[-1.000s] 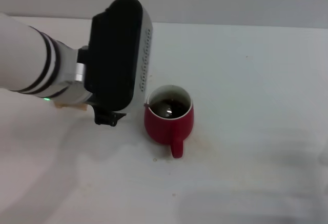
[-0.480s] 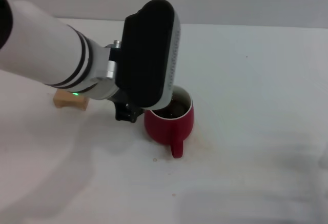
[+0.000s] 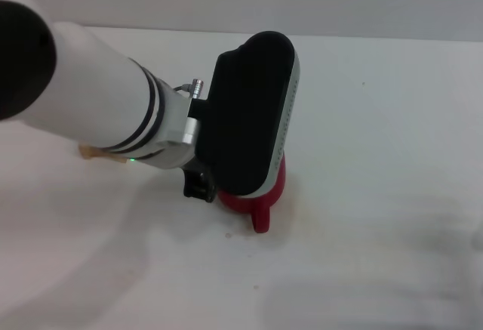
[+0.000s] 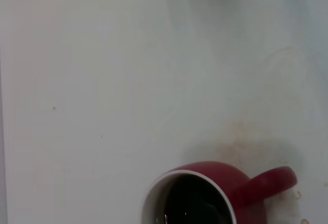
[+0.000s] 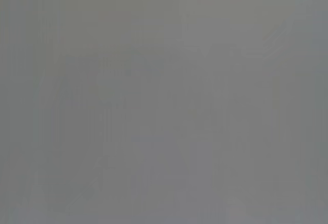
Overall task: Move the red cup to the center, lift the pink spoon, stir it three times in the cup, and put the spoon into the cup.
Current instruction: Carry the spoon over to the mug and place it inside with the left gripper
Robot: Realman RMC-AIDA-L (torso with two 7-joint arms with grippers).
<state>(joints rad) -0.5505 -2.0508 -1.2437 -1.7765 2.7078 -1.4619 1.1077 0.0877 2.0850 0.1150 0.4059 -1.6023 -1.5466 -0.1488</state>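
The red cup stands mid-table, dark liquid inside, its handle toward the near side. The left gripper has swung rightward over it within the last second, hiding the rim; its fingers' state cannot be told. The pink spoon is unseen, so stirring looks under way or imminent.

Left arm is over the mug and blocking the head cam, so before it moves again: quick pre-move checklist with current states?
1. Red cup upright on the table: ok, rim level, handle sticking out to one side.
2. Dark liquid in the cup: ok, visible in the left wrist view.
3. Left hand over the cup: ok; the arm covers the cup in the head view, only base and handle showing.
4. Pink spoon location: cannot tell, not visible in any current view.
5. Left hand open or shut: cannot tell.
6. Right arm clear of the workspace: ok in the head view; its wrist view shows only blank grey.
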